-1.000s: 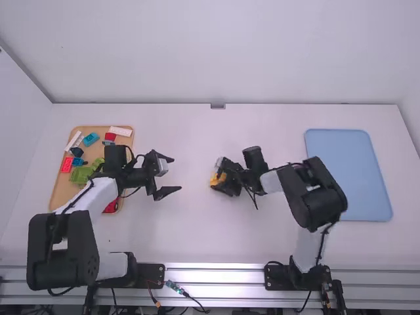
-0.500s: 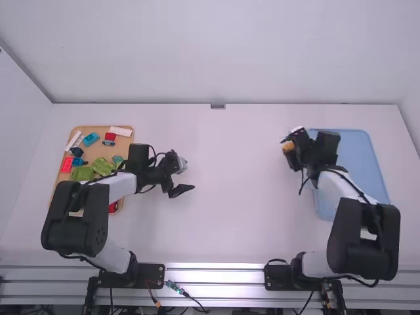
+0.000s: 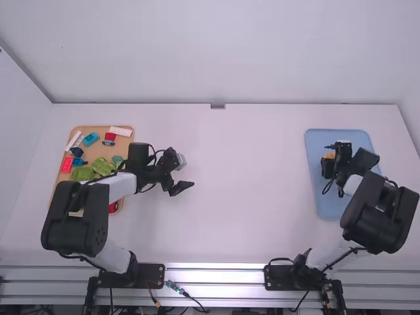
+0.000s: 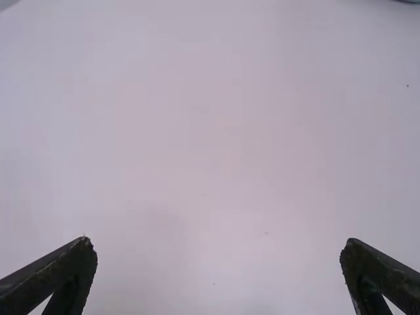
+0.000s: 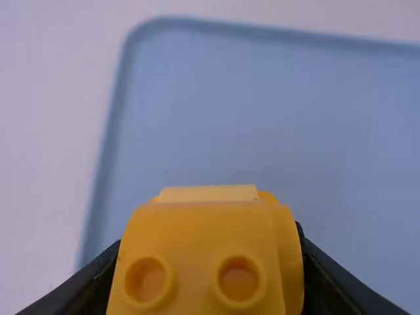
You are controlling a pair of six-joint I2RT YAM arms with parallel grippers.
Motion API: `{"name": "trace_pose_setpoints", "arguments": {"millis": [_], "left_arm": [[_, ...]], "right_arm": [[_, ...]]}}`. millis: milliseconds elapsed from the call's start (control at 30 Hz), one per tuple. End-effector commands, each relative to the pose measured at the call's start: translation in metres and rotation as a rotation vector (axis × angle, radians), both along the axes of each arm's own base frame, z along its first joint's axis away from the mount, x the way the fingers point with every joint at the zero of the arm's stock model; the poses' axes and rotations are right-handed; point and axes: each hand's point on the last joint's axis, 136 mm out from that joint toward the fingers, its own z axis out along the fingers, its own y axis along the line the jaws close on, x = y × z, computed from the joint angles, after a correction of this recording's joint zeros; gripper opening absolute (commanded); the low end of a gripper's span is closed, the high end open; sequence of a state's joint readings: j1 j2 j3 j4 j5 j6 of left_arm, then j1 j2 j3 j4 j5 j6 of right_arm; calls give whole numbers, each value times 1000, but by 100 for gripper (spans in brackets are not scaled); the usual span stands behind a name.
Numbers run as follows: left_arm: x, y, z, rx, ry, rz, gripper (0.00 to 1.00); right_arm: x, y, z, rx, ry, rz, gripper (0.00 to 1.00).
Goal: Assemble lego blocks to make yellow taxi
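The yellow taxi assembly [image 3: 329,156] is at the blue tray, held by my right gripper [image 3: 328,162]. Close up in the right wrist view, the yellow assembly [image 5: 205,256] shows two round studs and a paler block behind them, with my right gripper [image 5: 207,275] shut on its sides. My left gripper [image 3: 186,176] stands over the white table, beside the parts tray. In the left wrist view my left gripper [image 4: 218,246] is wide open, with only table surface between its fingers.
The blue tray [image 3: 320,197] lies at the right of the table. On the left, a tan tray [image 3: 62,190] holds several blocks: red, white, green and blue, partly under the left arm.
The right arm has carried the yellow assembly from mid-table rightward over to the blue tray. My left gripper first shifted a little right, then stayed nearly still.
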State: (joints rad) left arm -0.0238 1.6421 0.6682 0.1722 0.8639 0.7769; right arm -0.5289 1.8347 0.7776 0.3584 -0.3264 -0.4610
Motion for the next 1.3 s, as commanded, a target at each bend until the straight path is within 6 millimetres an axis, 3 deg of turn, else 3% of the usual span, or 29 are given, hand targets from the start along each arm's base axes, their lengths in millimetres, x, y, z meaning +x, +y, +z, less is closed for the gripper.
{"name": "trace_pose_setpoints", "arguments": {"millis": [0, 100, 333, 467, 600, 633, 867, 1033, 1167, 1233, 1267], "left_arm": [[-5, -3, -4, -12, 24, -12, 99], [-4, -3, -4, -12, 22, -11, 99], [-5, -3, -4, -12, 23, -11, 99], [-5, -4, -4, -12, 26, -12, 99], [-5, -3, -4, -12, 26, -11, 99], [-5, -4, -4, -12, 26, -12, 99], [-4, -3, -4, -9, 29, -4, 99], [21, 14, -6, -7, 114, 222, 99], [45, 38, 2, -37, 185, 497, 99], [53, 55, 14, -38, 223, 642, 99], [53, 56, 14, -36, 226, 651, 99]], "right_arm": [[0, -5, 0, 24, -8, -19, 28], [0, -8, 1, 22, -12, -24, 37], [-2, -12, -1, 17, 0, -57, 43], [-4, -16, -2, 8, 13, -83, 72], [-4, -15, -3, 13, 13, -77, 88], [-4, -15, -3, 11, 15, -80, 99], [-6, -19, 8, 28, 6, -138, 99], [-13, -10, 52, 63, -2, -160, 99], [-19, 18, 93, 83, 19, -119, 99], [-21, 44, 113, 103, 46, -73, 99], [-22, 46, 113, 105, 50, -69, 99]]}}
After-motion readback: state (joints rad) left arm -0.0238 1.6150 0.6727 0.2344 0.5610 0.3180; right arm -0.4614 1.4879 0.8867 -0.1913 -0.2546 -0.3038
